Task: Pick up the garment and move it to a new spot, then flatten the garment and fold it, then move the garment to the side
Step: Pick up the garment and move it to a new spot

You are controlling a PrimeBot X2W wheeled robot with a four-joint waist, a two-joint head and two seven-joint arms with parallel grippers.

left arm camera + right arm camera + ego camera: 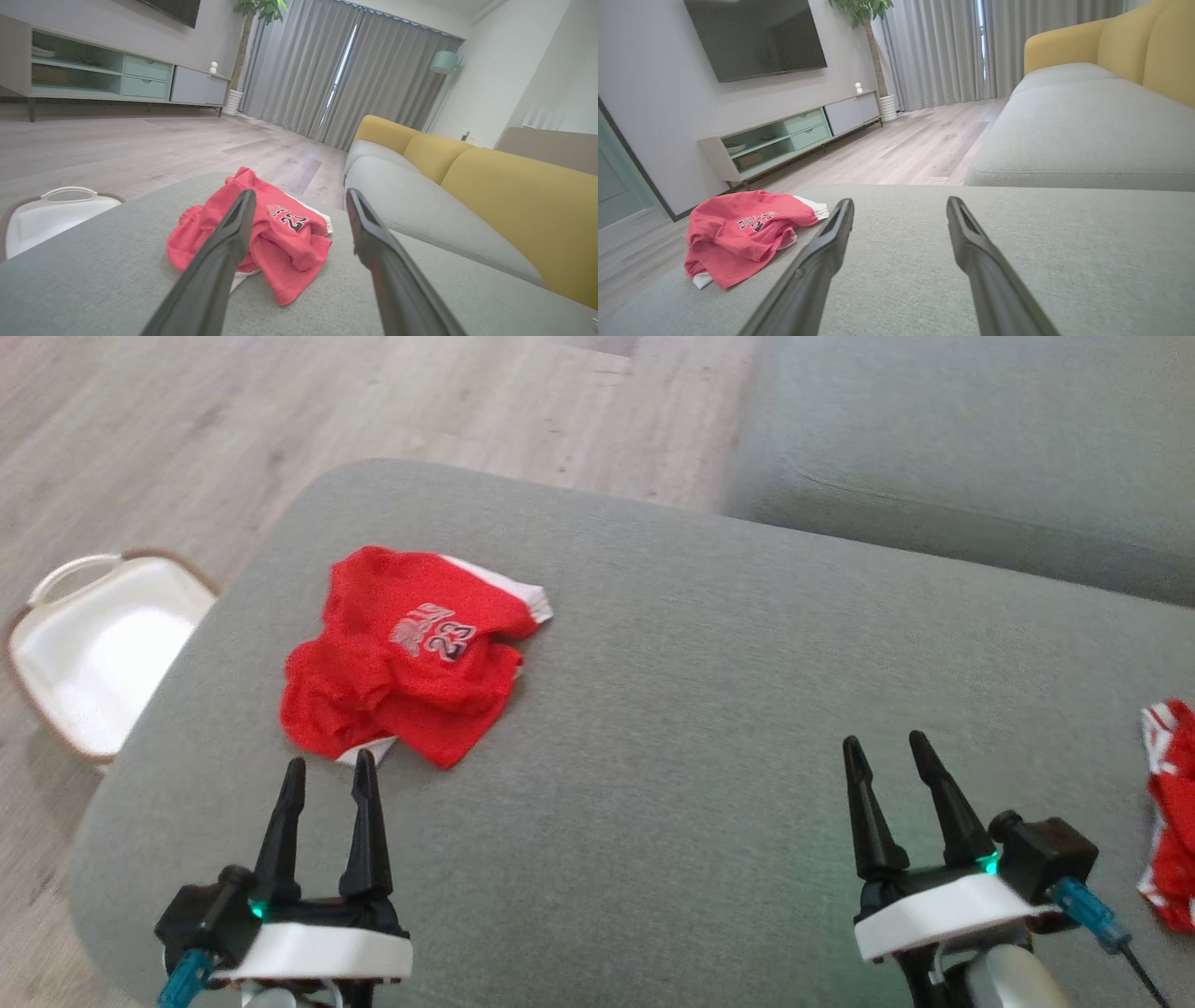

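A crumpled red garment (411, 658) with white trim and a printed 23 lies on the left part of a broad grey cushion (709, 709), near the cushion's rounded left edge. The left gripper (330, 758) hovers just short of the garment's near hem, its 2 dark fingers spread apart and holding nothing. In the left wrist view the gripper (300, 192) points at the garment (280, 242), which sits bunched in folds with the 23 facing up. The right gripper (885, 738) hangs over bare cushion well to the right of the garment, its fingers likewise spread and empty. In the right wrist view that gripper (900, 199) has the garment (742, 228) far off to its left. A white basket (93, 653) stands on the wood floor (187, 429) beside the cushion's left edge. A second red-and-white cloth (1172, 812) lies at the cushion's right edge.
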